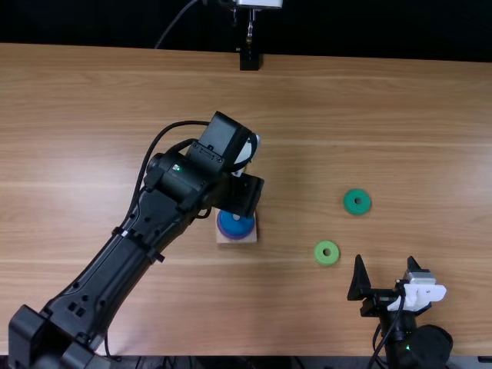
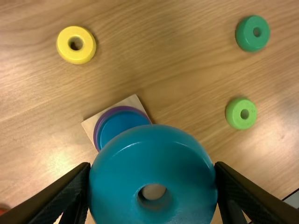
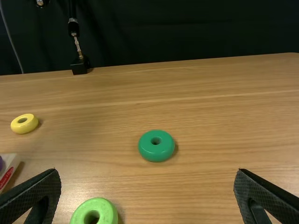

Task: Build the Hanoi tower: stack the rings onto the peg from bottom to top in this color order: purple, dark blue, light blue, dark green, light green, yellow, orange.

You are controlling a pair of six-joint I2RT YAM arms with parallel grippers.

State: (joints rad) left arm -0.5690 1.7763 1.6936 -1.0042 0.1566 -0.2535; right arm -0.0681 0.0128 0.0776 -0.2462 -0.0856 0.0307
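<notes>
With my left gripper (image 2: 153,165) pinching the light blue ring (image 2: 140,163), I judge I must centre it before lowering, because the dark blue ring (image 2: 117,129) on the wooden base (image 2: 134,102) sits below, partly hidden behind it.

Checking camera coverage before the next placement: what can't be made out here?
- Left wrist view: near part of the square wooden base and its purple ring, behind the blue ring in the left gripper.
- Left wrist view: most of the orange-red piece, cut by the left edge.
- Top view: most of the yellow ring, behind the left arm.
- Right wrist view: light green ring, cut by the bottom edge.
</notes>
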